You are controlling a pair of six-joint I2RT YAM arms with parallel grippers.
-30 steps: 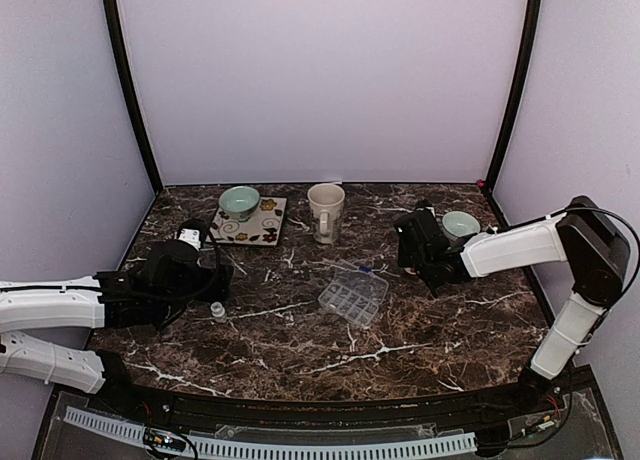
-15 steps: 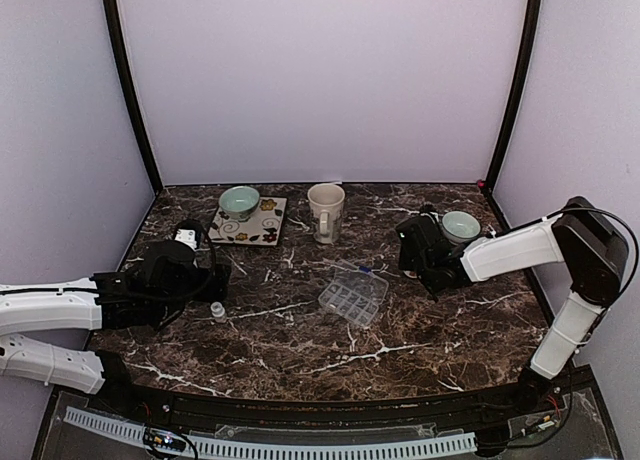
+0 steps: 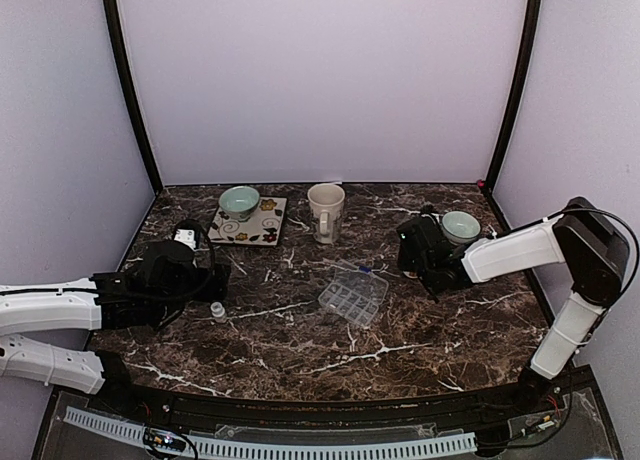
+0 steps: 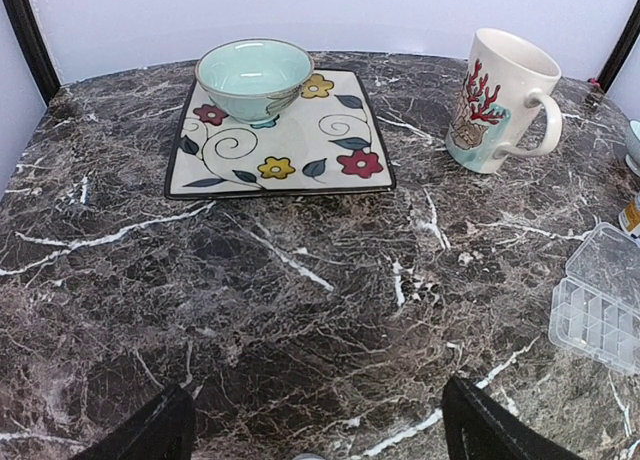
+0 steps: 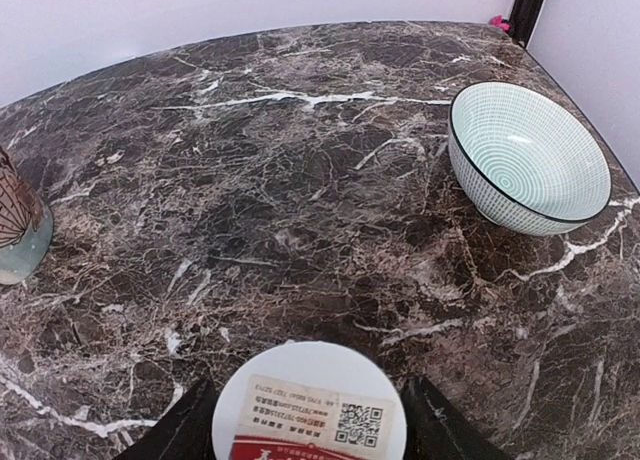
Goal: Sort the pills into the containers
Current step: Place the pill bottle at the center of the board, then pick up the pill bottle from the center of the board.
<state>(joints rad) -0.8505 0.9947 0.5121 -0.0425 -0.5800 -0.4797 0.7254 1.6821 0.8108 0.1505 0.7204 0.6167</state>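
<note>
Right end effector [image 5: 308, 398] has a white labelled bottle [image 5: 310, 430] between its fingers, low over the tabletop [image 5: 300, 200] on the right side, with the striped bowl [image 5: 528, 158] farther back and to its right. The fingers flank the bottle closely, but I cannot tell whether they clamp it or stand just off it. The bottle probably carries the pills, since none show loose anywhere. Left end effector [image 4: 318, 435] is spread wide with nothing between its fingers, hovering well up on the left side. What looks like a small clear bottle with a white top stands just beside it, and this arm is keeping clear. The tray [image 3: 353, 295] sits a little right of centre, between the two arms and near the mug [image 4: 497, 100]. Its lid is swung open toward the far side, leaving the compartments exposed from above. It lies to the near left of the bottle, not beneath it, so the bottle would need to travel over the tray before tipping. Pouring is the delicate part: pills could scatter across several compartments or bounce onto the tabletop.
</note>
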